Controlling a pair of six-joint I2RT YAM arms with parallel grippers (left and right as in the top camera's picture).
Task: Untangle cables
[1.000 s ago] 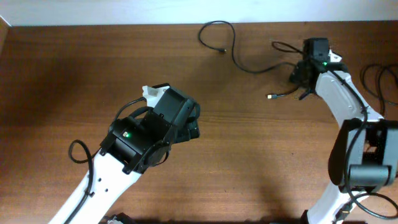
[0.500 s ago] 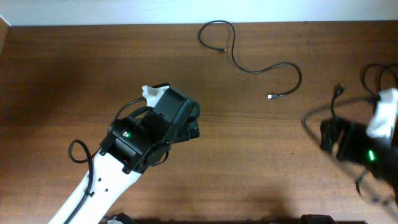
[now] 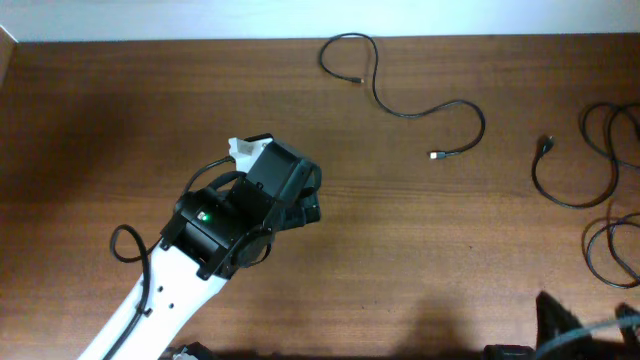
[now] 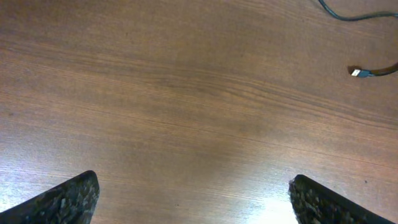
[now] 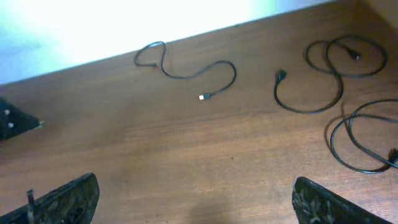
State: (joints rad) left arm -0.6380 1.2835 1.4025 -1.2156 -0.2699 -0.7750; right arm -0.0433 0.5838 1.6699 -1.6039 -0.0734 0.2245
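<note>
A thin black cable (image 3: pixel 483 125) snakes across the far middle of the table; its plug end also shows in the left wrist view (image 4: pixel 357 73). A second black cable (image 3: pixel 570 205) loops at the right edge, and a third (image 3: pixel 588 255) loops below it. All three lie apart from one another in the right wrist view: the first (image 5: pixel 186 77), the second (image 5: pixel 305 112), the third (image 5: pixel 333 140). My left gripper (image 3: pixel 310 200) hovers over bare wood left of centre, open and empty (image 4: pixel 193 199). My right gripper (image 5: pixel 196 199) is open and empty, high above the near right side.
The brown wooden table (image 3: pixel 150 110) meets a white wall at the back. The left arm's own cable (image 3: pixel 125 245) loops beside its body. A dark part of the right arm (image 3: pixel 560 325) shows at the bottom right corner of the overhead view.
The right arm has swung from the far right of the table back to the near right corner. The cable loops at the right edge now lie uncovered. The left arm has not moved.
</note>
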